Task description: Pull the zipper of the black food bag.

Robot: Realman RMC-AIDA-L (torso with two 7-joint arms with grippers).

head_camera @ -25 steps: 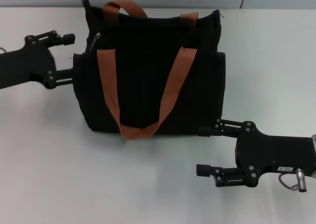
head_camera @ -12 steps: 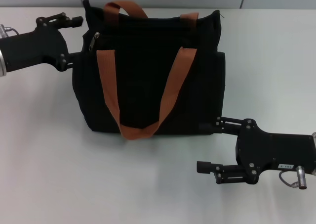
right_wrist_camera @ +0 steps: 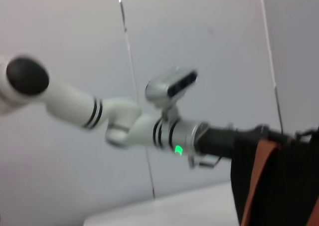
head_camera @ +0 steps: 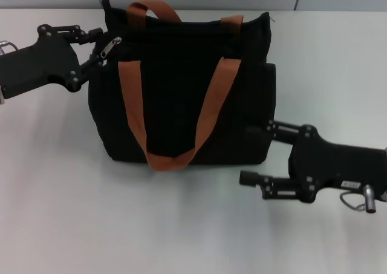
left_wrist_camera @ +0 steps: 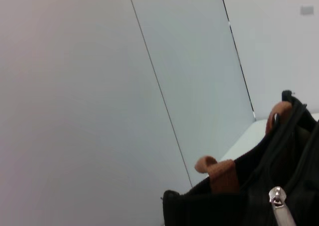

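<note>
Between left claw [head_camera: 95,43] fingers, zipper [head_camera: 111,46], upper-left bag corner.

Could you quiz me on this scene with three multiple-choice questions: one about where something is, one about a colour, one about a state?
1. Where is the zipper pull?
A. the bag's upper corner beside the left gripper
B. on the table
C. beside the right gripper

2. What colour are the straps of the black food bag?
A. blue
B. orange-brown
C. white

3. How do the right gripper's fingers stand?
A. clamped on a strap
B. spread open
C. holding the zipper

Answers: 1 A, the silver tab shows there. 2 B, seen in the head view. 3 B, the fingers are apart.
</note>
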